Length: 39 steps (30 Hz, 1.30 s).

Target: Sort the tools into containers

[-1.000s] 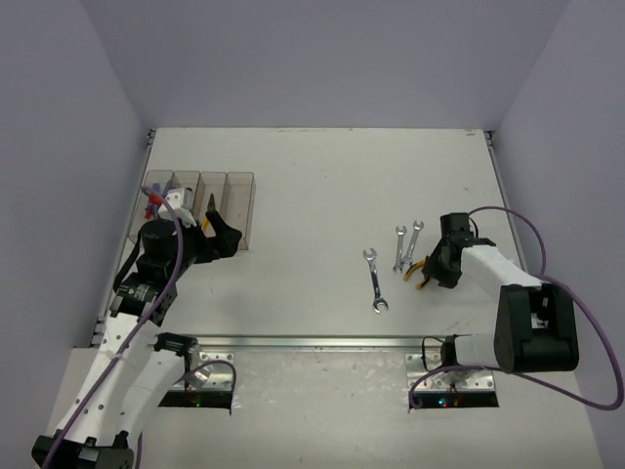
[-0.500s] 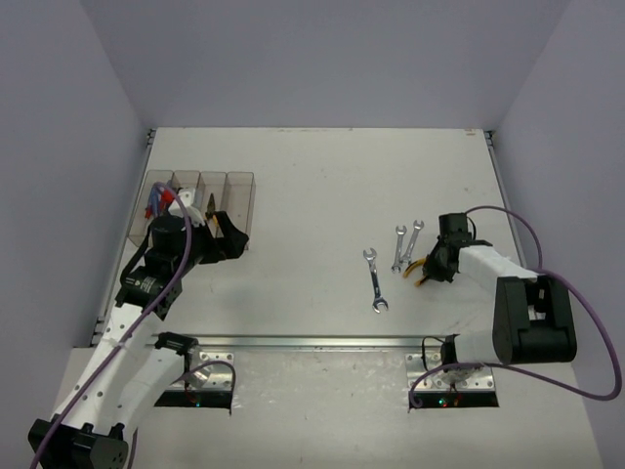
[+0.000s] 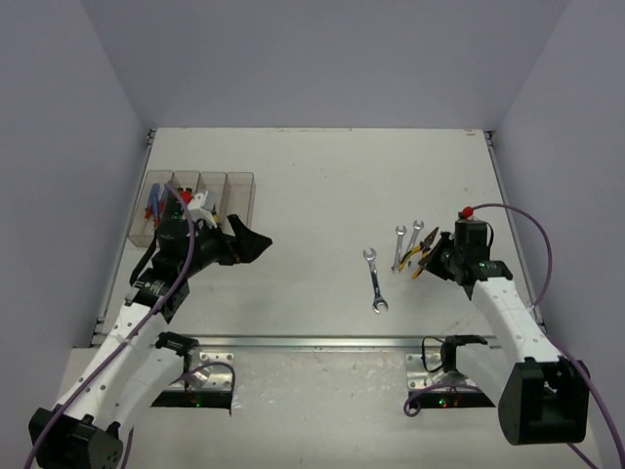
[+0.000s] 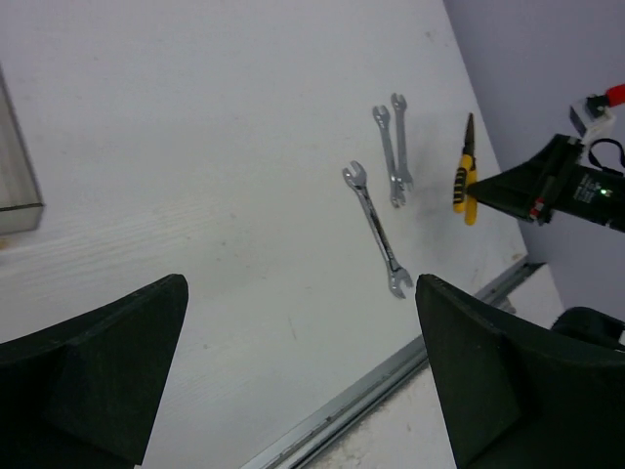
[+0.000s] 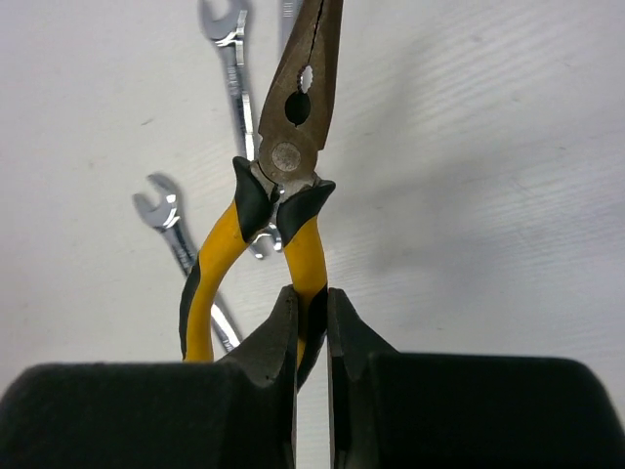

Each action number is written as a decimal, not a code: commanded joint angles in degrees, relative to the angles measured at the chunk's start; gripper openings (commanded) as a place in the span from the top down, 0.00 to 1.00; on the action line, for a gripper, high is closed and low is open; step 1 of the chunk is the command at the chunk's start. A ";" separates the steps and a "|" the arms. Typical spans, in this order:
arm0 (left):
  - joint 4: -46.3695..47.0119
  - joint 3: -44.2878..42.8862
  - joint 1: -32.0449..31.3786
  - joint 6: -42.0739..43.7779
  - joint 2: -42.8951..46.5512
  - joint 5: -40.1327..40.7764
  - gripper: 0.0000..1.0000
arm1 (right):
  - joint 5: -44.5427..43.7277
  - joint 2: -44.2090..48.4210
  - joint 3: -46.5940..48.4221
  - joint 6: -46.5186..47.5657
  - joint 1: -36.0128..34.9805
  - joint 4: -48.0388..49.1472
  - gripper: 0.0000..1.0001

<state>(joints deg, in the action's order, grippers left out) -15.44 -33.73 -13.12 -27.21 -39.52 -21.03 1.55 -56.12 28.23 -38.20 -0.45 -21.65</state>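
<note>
Noting occlusions first: in the top view the left arm [image 3: 146, 293] covered the near ends of the bins [image 3: 239, 191]. A red and blue item [image 3: 153, 207] in the compartment farthest toward 9 o'clock could be seen, and its kind was not clear. The left wrist view caught just one clear plastic corner of the bins at its 9 o'clock edge. In the right wrist view the black fingers [image 5: 269, 347] cut off the lower ends of the pliers [image 5: 283, 186] handles, and the pliers hid the middle of one wrench [image 5: 231, 68].

State of the right gripper [image 5: 312, 313]: fingers pressed together on the 3 o'clock-side handle of the pliers, the other handle free. The pliers had a dull grey tapered nose, a round pivot rivet, and smooth yellow grips with black collars. Whether they rested on the table [image 3: 312, 176] or hung just above it could not be told. In the top view they sat at 3 o'clock on the table, just beside the wrenches.

State of the left gripper [image 4: 303, 391]: matte black fingers spread wide, nothing between them, positioned near the bins, toward 4 o'clock from them.

The wrenches were bright polished steel, flat, open at both ends. Two lay side by side, nearly parallel; the third lay apart, toward 7 o'clock of that pair. The table surface was white and faintly grained.
</note>
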 commanded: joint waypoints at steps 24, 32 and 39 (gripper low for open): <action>42.58 -8.39 -26.96 -20.97 -38.06 8.51 0.48 | 5.35 -1.39 13.87 7.71 -40.04 18.30 1.00; 36.07 -11.74 -26.69 -18.12 -39.08 9.56 1.00 | 1.11 -1.71 14.63 8.12 -40.77 17.31 0.88; 9.78 -28.42 -15.17 -0.55 -40.80 18.06 1.00 | -13.43 0.17 14.14 8.67 -38.58 5.95 0.01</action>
<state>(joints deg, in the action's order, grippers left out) 7.45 -50.82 -36.35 -39.65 -79.21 -10.15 -0.10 -58.32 39.80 -29.99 -40.88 -10.48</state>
